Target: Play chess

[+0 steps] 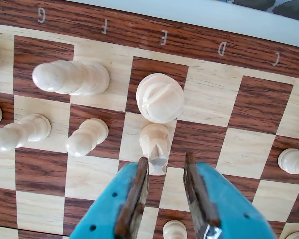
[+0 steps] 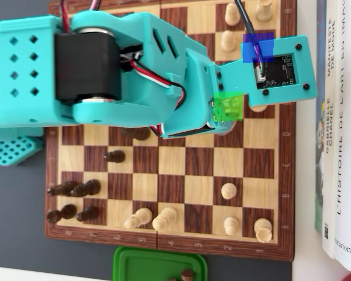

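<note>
1. Wrist view: the pincer [image 1: 165, 167] enters from the bottom edge with its two teal jaws parted, a clear gap between the brown-lined fingers [image 1: 137, 191].
2. Wrist view: a light knight [image 1: 155, 148] stands on the chessboard [image 1: 249, 107] just beyond the fingertips, set toward the left finger. Its lower edge touches or nearly touches that finger; which of the two cannot be told. It is not clamped.
3. Wrist view: a larger light piece with a slotted top [image 1: 159, 97] stands directly beyond the knight, in the row nearest the lettered border.
4. Wrist view: a tall light piece [image 1: 71, 77] and two light pawns [image 1: 86, 136] [image 1: 20, 132] stand to the left; another light pawn [image 1: 293, 162] stands at the right edge.
5. Overhead view: the teal arm [image 2: 88, 64] covers the upper half of the chessboard [image 2: 169, 159], hiding the pincer and knight.
6. Overhead view: dark pieces [image 2: 74, 189] cluster at lower left; light pieces [image 2: 164, 219] stand along the lower rows.
7. Overhead view: a green tray [image 2: 134, 263] sits below the board on the bench, and books [image 2: 339, 134] lie to the right.
</note>
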